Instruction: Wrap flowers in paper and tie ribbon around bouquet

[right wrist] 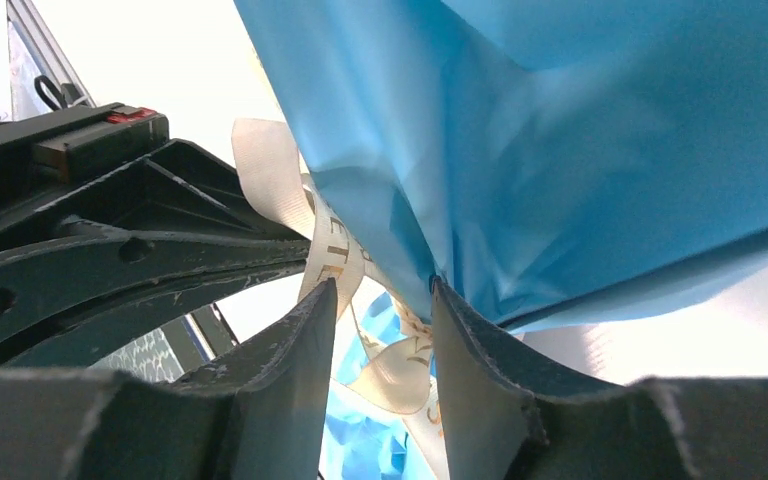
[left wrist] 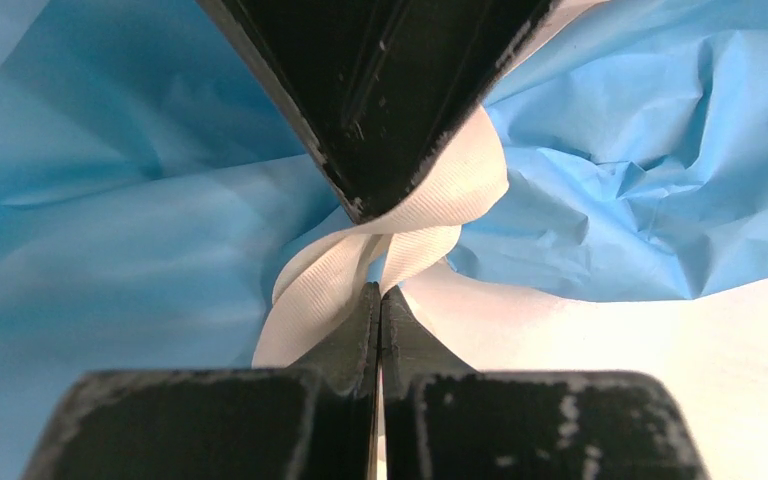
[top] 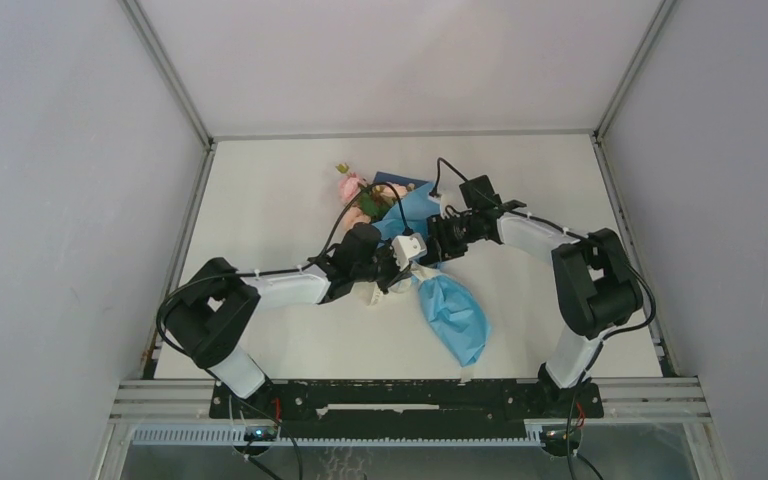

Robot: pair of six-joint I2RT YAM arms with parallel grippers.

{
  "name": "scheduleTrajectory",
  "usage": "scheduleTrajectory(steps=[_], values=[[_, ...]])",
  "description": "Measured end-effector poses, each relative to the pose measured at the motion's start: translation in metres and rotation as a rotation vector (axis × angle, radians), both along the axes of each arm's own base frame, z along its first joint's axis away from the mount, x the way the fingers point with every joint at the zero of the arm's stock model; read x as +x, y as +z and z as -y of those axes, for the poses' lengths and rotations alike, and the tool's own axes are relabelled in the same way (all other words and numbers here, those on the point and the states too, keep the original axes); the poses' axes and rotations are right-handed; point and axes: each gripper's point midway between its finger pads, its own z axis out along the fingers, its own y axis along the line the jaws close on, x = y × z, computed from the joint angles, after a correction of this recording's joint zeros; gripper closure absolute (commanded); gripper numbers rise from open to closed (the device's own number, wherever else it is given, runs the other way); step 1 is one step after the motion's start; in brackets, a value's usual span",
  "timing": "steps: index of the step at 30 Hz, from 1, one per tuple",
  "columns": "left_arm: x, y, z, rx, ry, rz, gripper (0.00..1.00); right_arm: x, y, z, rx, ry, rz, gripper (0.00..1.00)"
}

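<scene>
Left hand (left wrist: pixel 378 296), black fingers pressed together, pinches the narrow cream-white fabric ribbon (left wrist: pixel 430 190), I'd say to hold it taut. On the white desk (top: pixel 260 180) lies the slim blue paper bouquet (top: pixel 455 315), pink blooms (top: pixel 352 188) at its far end. Fingers spread, the right hand (right wrist: pixel 385 300) straddles the ribbon, likely for knotting.

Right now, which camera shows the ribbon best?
The left wrist view: the ribbon fills the middle, twisted against the blue paper and pinched in the shut left jaws. The right wrist view shows only a lettered stretch, and the top camera barely shows it.
</scene>
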Motion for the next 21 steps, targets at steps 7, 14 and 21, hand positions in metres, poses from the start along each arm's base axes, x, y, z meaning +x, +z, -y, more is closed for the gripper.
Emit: scheduleTrajectory(steps=[7, 14, 21], values=[[0.000, -0.001, 0.000, -0.003, 0.004, -0.006, 1.00, 0.014, 0.009, 0.008, -0.035, -0.038, 0.040, 0.70], [-0.001, -0.006, 0.000, 0.000, 0.011, -0.025, 1.00, 0.017, -0.002, 0.012, -0.086, 0.002, 0.018, 0.74], [0.000, -0.007, 0.001, 0.000, 0.013, -0.029, 1.00, 0.001, -0.007, 0.009, -0.041, 0.094, -0.022, 0.69]])
